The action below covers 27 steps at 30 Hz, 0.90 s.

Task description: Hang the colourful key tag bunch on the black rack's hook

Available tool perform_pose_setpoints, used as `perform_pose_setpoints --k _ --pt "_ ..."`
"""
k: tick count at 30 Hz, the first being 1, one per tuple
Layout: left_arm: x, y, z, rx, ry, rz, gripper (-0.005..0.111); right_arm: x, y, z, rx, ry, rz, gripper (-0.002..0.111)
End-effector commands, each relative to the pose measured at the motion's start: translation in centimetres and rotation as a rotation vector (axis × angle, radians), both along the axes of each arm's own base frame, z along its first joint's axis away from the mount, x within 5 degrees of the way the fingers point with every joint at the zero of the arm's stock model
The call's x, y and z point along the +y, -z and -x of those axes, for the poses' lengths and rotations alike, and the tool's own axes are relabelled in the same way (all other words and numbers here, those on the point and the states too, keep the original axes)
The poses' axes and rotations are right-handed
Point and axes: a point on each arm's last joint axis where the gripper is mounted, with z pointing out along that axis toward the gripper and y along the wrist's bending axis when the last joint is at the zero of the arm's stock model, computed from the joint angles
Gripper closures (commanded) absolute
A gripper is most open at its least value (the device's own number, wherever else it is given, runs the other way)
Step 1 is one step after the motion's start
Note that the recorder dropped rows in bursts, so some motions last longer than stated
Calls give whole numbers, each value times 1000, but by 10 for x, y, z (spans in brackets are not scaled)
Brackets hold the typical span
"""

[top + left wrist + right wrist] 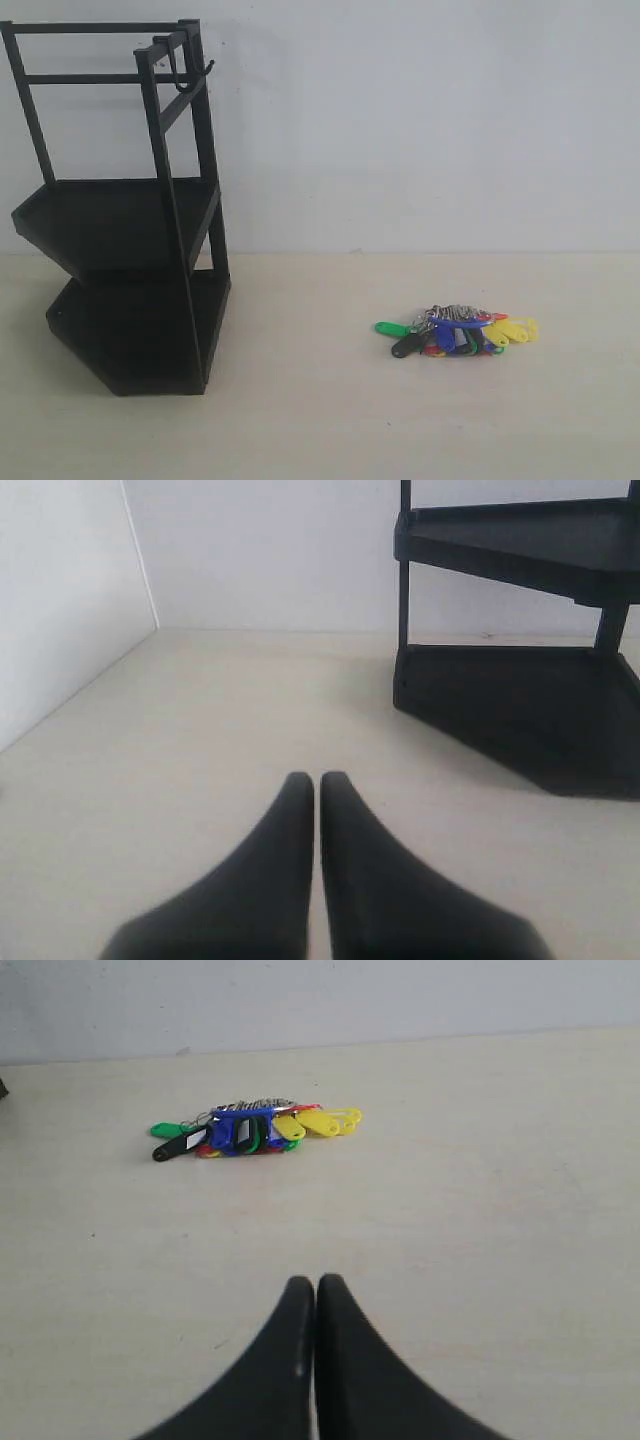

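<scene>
Much open table (300,400) between bunch (458,333) (lying flat) and rack (120,215).

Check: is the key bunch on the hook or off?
Off: the bunch lies on the table, apart from the rack; the hook hangs bare.

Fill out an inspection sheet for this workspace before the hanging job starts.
Surface: pale table, plain and flat.
Job's things: colourful key tag bunch lies on the table, right side of the exterior view, well apart from the black rack, which stands upright at the left. The hook at the rack's top rail carries nothing.
Clutter: nothing seen.
Grippers: left pincer shut and empty, facing the rack's lower tray. Right pincer shut and empty, pointing toward the bunch, not touching it.
Cables: nothing seen.
Surroundings: plain white wall behind the table.
</scene>
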Motion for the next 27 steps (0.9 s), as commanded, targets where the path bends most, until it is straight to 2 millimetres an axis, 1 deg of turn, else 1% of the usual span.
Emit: perform_pose_setpoints --k 1,4,6,7,10,12,13,14,15,16,17,18,19,20,21,22,23,24,25,27 --pt "0 -1 0 0 1 5 102 -1 -5 -1 -64 -5 54 108" --pt "0 -1 0 0 1 5 102 -1 -19 -3 -226 -2 69 108" --pt "0 -1 0 0 1 5 102 -1 -33 -3 -375 11 36 108" --pt "0 -1 0 0 1 5 102 -2 -46 -1 -514 21 20 108" --pt "0 -1 0 0 1 5 102 -3 -59 2 -659 31 2 108" --pt "0 -1 0 0 1 5 102 -4 -68 7 -772 37 -51 108" --pt "0 -1 0 0 1 5 102 -5 -74 10 -839 40 -110 108" --pt "0 -1 0 0 1 5 102 -6 -85 17 -975 30 -199 108" --pt "0 -1 0 0 1 5 102 -7 -90 22 -1048 25 -227 108" --pt "0 -1 0 0 1 5 102 -7 -101 29 -1126 20 -240 108" --pt "0 -1 0 0 1 5 102 -8 -113 32 -1150 16 -241 108" --pt "0 -1 0 0 1 5 102 -8 -140 42 -1178 10 -244 108" --pt "0 -1 0 0 1 5 102 -8 -154 45 -1161 9 -240 108" --pt "0 -1 0 0 1 5 102 -7 -179 42 -1059 7 -222 108" --pt "0 -1 0 0 1 5 102 -6 -196 35 -935 8 -193 108" --pt "0 -1 0 0 1 5 102 -4 -210 23 -780 13 -139 108" --pt "0 -1 0 0 1 5 102 -2 -221 5 -602 21 -69 108" --pt "0 -1 0 0 1 5 102 -1 -224 -14 -416 22 -20 108" --pt "0 -1 0 0 1 5 102 1 -221 -34 -218 19 15 108" --pt "0 -1 0 0 1 5 102 5 -207 -74 72 16 48 108"
